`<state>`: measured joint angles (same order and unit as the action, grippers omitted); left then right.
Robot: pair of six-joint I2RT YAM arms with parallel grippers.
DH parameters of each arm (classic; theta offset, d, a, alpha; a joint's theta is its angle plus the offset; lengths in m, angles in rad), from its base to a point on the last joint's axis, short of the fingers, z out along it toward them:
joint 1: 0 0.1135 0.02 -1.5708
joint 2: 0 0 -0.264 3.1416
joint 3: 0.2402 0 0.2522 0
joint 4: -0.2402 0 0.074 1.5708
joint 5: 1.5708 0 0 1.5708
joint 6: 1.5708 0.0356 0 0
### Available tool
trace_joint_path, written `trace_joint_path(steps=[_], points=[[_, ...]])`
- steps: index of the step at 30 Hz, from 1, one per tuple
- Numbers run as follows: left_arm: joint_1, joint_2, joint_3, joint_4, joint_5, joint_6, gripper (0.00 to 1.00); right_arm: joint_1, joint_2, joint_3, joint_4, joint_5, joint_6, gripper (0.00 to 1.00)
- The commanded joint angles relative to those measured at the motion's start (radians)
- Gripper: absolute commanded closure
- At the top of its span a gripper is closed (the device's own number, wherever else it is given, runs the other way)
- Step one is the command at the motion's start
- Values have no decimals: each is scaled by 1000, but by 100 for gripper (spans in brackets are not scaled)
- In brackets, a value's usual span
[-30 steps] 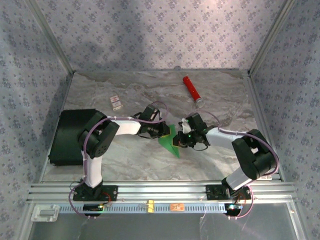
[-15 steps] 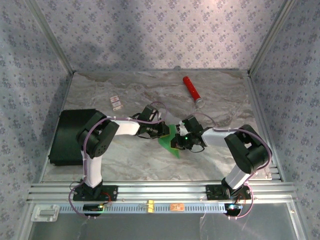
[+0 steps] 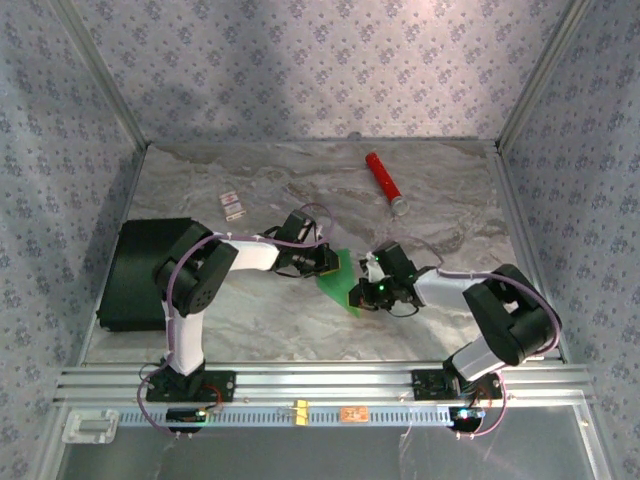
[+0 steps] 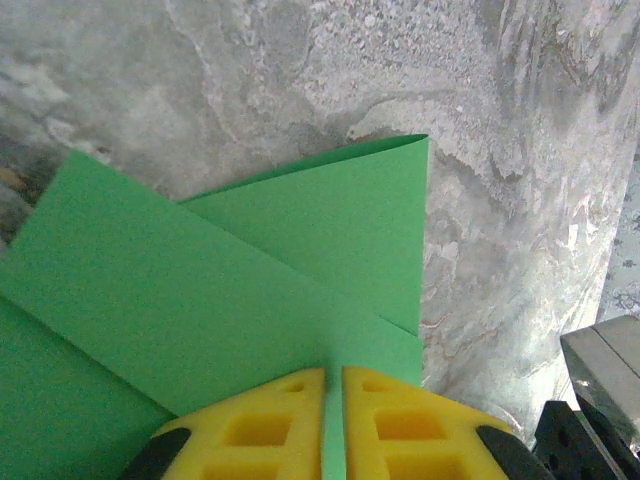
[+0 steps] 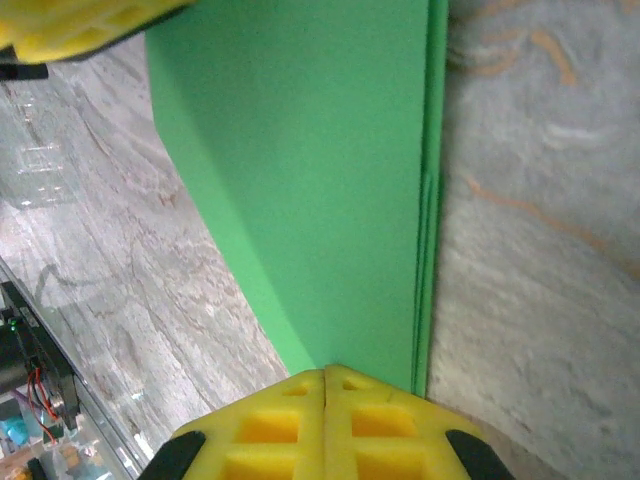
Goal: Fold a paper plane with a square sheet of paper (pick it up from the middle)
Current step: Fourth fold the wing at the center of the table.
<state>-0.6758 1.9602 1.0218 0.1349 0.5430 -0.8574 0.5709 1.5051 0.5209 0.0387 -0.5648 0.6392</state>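
The square sheet of paper (image 3: 340, 279) is bright green and folded into a pointed shape with layered flaps (image 4: 250, 290). It lies on the middle of the marble table. My left gripper (image 3: 325, 262) rests slightly open on it, and a green strip shows between its yellow fingers (image 4: 333, 372). My right gripper (image 3: 363, 292) is at the paper's right side. Its fingers are shut tight together (image 5: 325, 372) against the stacked folded edge (image 5: 425, 250), with no paper visible in their seam. The left gripper's yellow finger (image 5: 80, 25) shows at the paper's far corner.
A red cylinder (image 3: 383, 180) lies at the back right of the table. A black flat box (image 3: 140, 272) sits at the left edge. A small white card (image 3: 232, 205) lies behind the left arm. Aluminium rails (image 3: 320, 380) run along the near edge.
My right gripper has slid along the paper's right side toward the near edge, staying shut. The left gripper and the paper have barely moved.
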Motion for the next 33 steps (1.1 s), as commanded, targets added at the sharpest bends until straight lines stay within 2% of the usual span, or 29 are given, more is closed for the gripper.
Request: trace_joint_path(steps=[1,10,19,28,33], points=[[15,43,-32,-80,-57,9,88,-4,-22,-55,-81,-24,-2,96],[16,43,-30,-80,-57,4,87,-8,-97,-122,-88,-46,-1,94],[14,42,-31,-79,-54,1,88,-9,-190,-91,-122,-36,24,94],[14,43,-34,-74,-51,-5,87,-7,-72,1,-45,-45,47,93],[16,43,-34,-77,-48,-3,87,-9,-2,-29,-1,-52,47,93]])
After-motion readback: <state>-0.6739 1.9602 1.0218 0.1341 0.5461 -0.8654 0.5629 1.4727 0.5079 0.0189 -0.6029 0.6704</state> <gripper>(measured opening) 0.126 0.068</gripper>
